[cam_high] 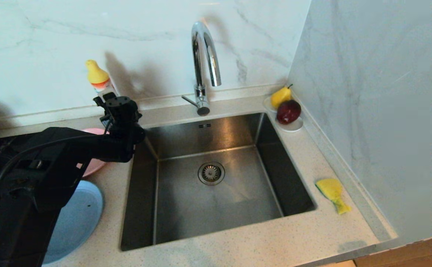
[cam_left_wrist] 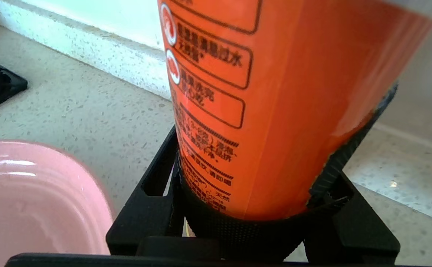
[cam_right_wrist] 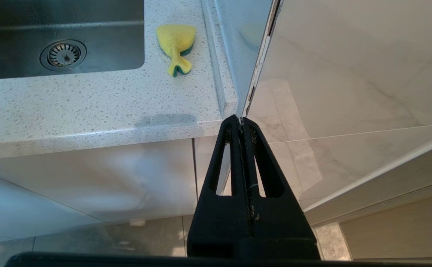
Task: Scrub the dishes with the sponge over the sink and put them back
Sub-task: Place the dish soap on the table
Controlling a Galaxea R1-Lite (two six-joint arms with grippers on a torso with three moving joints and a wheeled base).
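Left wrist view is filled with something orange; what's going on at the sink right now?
The left claw is shut on the orange-labelled detergent bottle with a yellow cap, at the back of the speckled stone counter, left of the square stainless-steel sink. The round pink plastic plate lies beside it. The yellow sponge with a green face lies untouched right of the sink. The right claw hangs shut beyond the counter edge.

Plates [cam_high: 86, 211] lie left of the sink [cam_high: 216, 181]; the sponge [cam_high: 333, 193] lies on the counter right.

- sink [cam_high: 186, 200]: brushed steel, dull sheen
- tap [cam_high: 204, 55]: polished chrome
- counter [cam_high: 260, 241]: speckled stone-look, smooth
- orange bottle [cam_left_wrist: 275, 111]: glossy plastic label
- pink plate [cam_left_wrist: 34, 200]: shiny plastic
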